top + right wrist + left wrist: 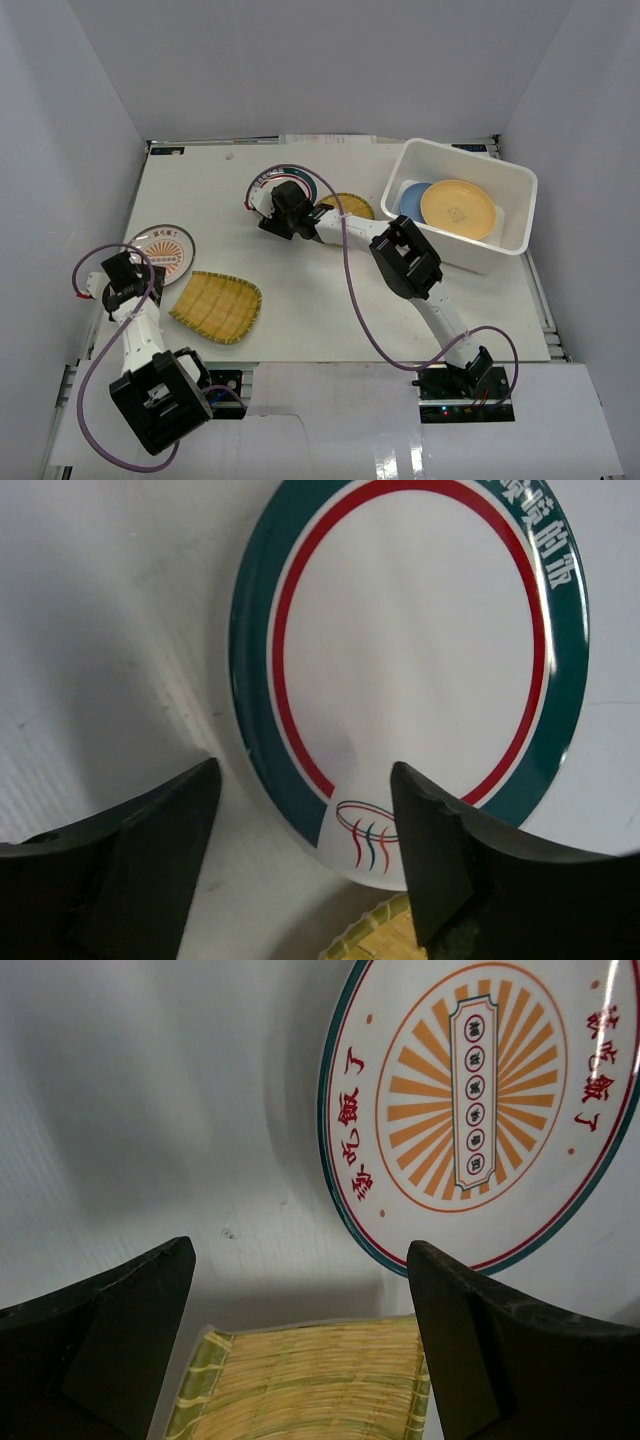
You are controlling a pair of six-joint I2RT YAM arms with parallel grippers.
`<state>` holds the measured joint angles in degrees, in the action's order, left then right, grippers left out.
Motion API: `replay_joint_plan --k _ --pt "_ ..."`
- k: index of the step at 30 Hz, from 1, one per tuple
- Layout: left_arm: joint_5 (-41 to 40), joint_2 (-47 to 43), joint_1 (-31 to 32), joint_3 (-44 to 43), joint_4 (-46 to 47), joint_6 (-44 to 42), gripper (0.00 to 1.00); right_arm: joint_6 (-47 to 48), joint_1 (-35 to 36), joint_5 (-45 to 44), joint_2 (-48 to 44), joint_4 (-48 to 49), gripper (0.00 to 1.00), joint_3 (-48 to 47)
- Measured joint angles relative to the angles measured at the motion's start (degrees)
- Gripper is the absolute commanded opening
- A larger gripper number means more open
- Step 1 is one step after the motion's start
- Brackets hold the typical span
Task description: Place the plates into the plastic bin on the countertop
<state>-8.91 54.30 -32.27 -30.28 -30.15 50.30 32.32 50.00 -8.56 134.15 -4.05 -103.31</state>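
Observation:
The white plastic bin (450,252) stands at the back right of the countertop (310,310) and holds a yellow-orange plate (457,208) on a blue plate (408,198). My right gripper (272,203) is open over the near rim of the green-rimmed white plate (410,650), jaws (305,770) either side of that edge. A round woven plate (352,207) lies beside it, and its edge shows in the right wrist view (385,932). My left gripper (135,272) is open and empty (300,1250) between the orange-sunburst plate (480,1110) and the squarish woven plate (310,1380).
Pale grey walls enclose the countertop on three sides. The sunburst plate (165,250) and the squarish woven plate (216,305) lie at the left front. Purple cables loop from both arms, the right one over the middle of the countertop and the left one at its left edge.

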Motion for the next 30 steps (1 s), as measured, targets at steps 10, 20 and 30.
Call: replay_joint_plan --k 10,20,30 --pt "5.6 8.4 -4.2 4.0 11.7 1.3 0.98 2.2 0.9 -7.5 7.0 12.0 0.08 -4.9" --pt "9.1 16.2 -5.0 5.3 28.0 5.1 0.80 3.0 3.0 -8.9 -10.7 16.5 0.08 9.9" --pt "10.8 21.4 -5.4 5.0 34.3 6.6 0.56 6.2 -0.2 -18.4 -47.6 19.7 0.08 23.6"
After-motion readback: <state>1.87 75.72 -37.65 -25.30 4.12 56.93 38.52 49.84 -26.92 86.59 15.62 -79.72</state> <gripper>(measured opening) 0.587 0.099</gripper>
